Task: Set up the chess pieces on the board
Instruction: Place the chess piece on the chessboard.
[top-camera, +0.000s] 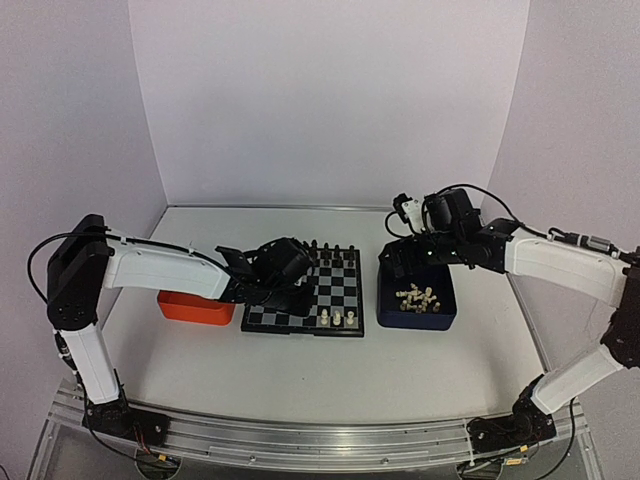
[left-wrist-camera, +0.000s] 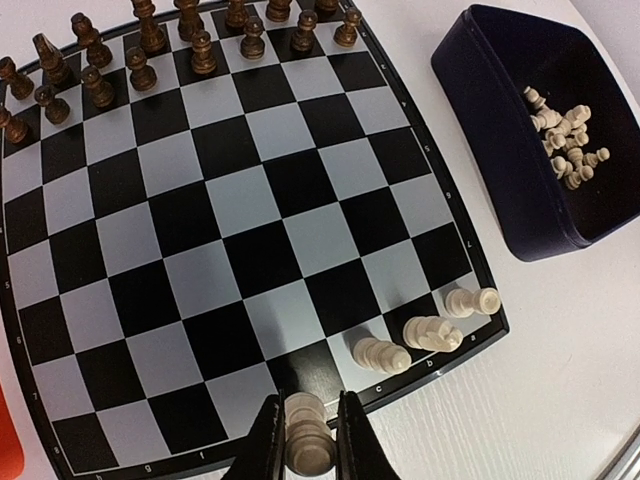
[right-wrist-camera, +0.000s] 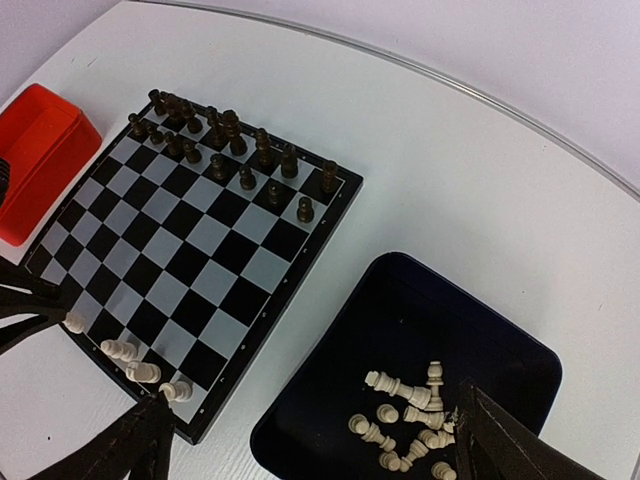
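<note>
The board (left-wrist-camera: 250, 210) lies flat, with black pieces along its far two rows. Three cream-white chess pieces (left-wrist-camera: 432, 333) stand at the right end of its near row. My left gripper (left-wrist-camera: 305, 425) is shut on another white piece (left-wrist-camera: 308, 445), held upright over the near row right beside those three. In the right wrist view, several more white pieces (right-wrist-camera: 405, 430) lie jumbled in the dark blue tray (right-wrist-camera: 330, 400). My right gripper (right-wrist-camera: 315, 450) hangs open above that tray, holding nothing. From above, the left gripper (top-camera: 297, 298) is at the board's near edge and the right gripper (top-camera: 400, 265) is over the tray's far-left side.
An orange tray (top-camera: 195, 307) sits just left of the board (top-camera: 340, 285), under the left forearm. The blue tray (top-camera: 440, 315) lies to the board's right with a narrow strip of white table between them. White walls close in the back and sides.
</note>
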